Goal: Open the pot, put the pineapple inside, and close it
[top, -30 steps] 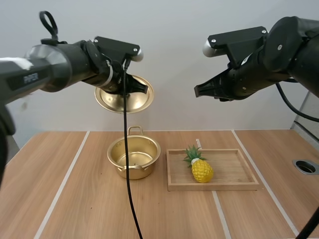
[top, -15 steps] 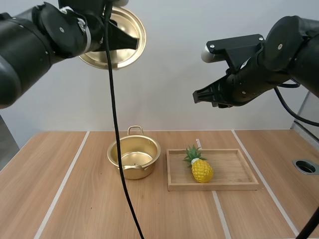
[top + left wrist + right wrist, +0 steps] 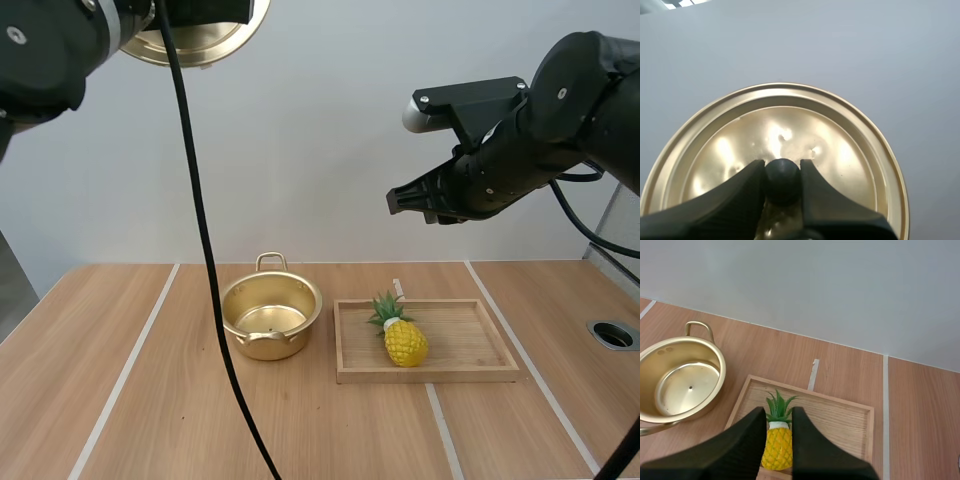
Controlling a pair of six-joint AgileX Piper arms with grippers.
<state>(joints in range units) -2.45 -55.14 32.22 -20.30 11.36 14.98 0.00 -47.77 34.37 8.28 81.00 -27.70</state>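
The gold lid (image 3: 190, 40) hangs high above the table's left side, tilted, with my left gripper (image 3: 212, 12) shut on it. From the left wrist, the fingertips pinch the lid's black knob (image 3: 782, 176) at the middle of the lid (image 3: 790, 125). The open gold pot (image 3: 270, 317) stands on the table with nothing inside. The yellow pineapple (image 3: 402, 338) lies on the wooden tray (image 3: 470, 345) to the pot's right. My right gripper (image 3: 396, 201) hovers high above the tray, its fingers slightly apart and holding nothing. Between them the pineapple (image 3: 777, 446) shows below, with the pot (image 3: 682, 385) beside the tray.
White tape lines (image 3: 125, 370) run along the wooden table. A round grommet hole (image 3: 612, 334) sits near the table's right edge. Bare table lies in front of the pot and tray.
My left arm has lifted the lid higher and to the left, up to the frame's top edge. The right arm has hardly moved.
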